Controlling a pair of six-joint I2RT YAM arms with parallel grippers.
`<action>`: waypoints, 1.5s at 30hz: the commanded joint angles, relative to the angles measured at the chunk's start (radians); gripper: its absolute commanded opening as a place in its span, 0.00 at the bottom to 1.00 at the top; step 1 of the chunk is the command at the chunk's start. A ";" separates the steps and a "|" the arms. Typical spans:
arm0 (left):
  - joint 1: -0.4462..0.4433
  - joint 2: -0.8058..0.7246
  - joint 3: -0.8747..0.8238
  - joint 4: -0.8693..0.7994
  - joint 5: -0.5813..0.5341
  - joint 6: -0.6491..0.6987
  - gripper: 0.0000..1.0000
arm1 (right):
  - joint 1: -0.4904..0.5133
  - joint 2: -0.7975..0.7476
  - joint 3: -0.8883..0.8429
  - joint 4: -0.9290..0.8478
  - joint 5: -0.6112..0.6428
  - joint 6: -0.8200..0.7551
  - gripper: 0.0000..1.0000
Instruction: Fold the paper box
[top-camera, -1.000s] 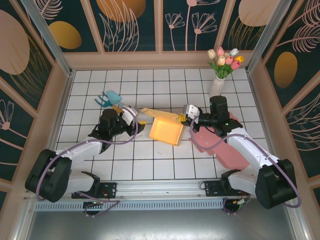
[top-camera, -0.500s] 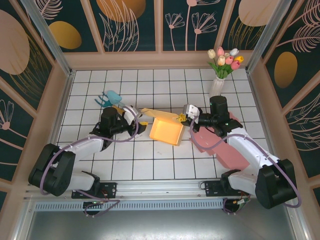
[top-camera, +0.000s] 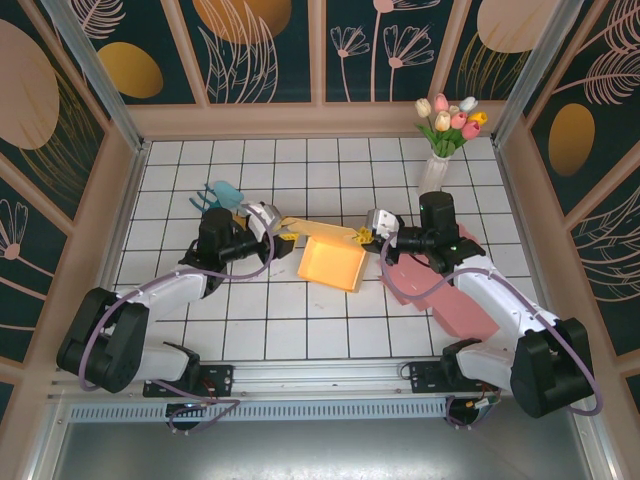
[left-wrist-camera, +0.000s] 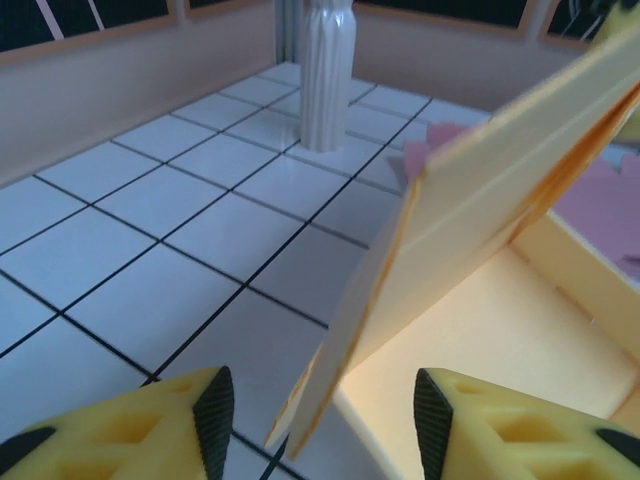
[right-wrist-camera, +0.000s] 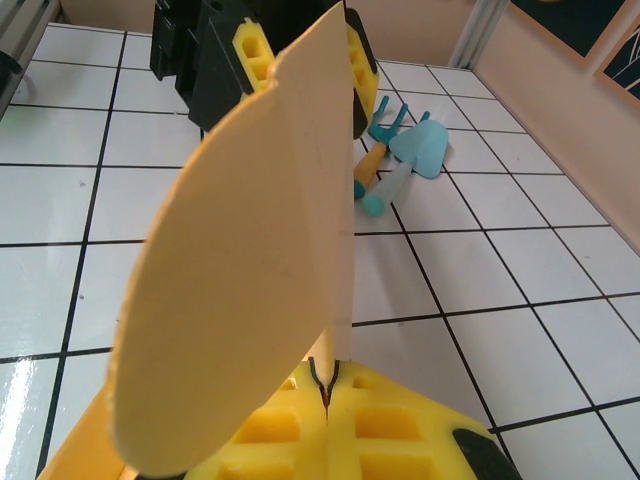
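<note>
Paper box (top-camera: 333, 262) sat midway on the table (top-camera: 300, 330), its long flap (right-wrist-camera: 250, 250) held upright by the right gripper (right-wrist-camera: 325, 395) pinching one edge, seemingly so the left gripper (left-wrist-camera: 322, 410), fingers spread, could close around the other end.

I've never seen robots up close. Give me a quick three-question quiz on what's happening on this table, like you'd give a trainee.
1. True or false: the right gripper is shut on a raised flap of the yellow paper box.
2. What stands at the far right of the tiled table? A: a vase of tulips. B: a mug. C: a desk lamp.
3. Fill in the word: on the left gripper, the jaws stand ___, one on either side of the flap's edge.

Key: 1 true; 2 A; 3 open.
</note>
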 joint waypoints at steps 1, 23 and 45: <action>0.003 -0.026 0.005 0.084 0.061 -0.073 0.44 | 0.009 -0.004 0.022 0.021 -0.020 -0.016 0.00; -0.077 -0.096 -0.069 0.199 -0.204 -0.421 0.15 | 0.180 0.071 -0.065 0.227 0.285 -0.025 0.00; -0.163 -0.205 -0.281 0.308 -0.439 -0.739 0.21 | 0.321 0.209 -0.059 0.172 0.518 -0.121 0.00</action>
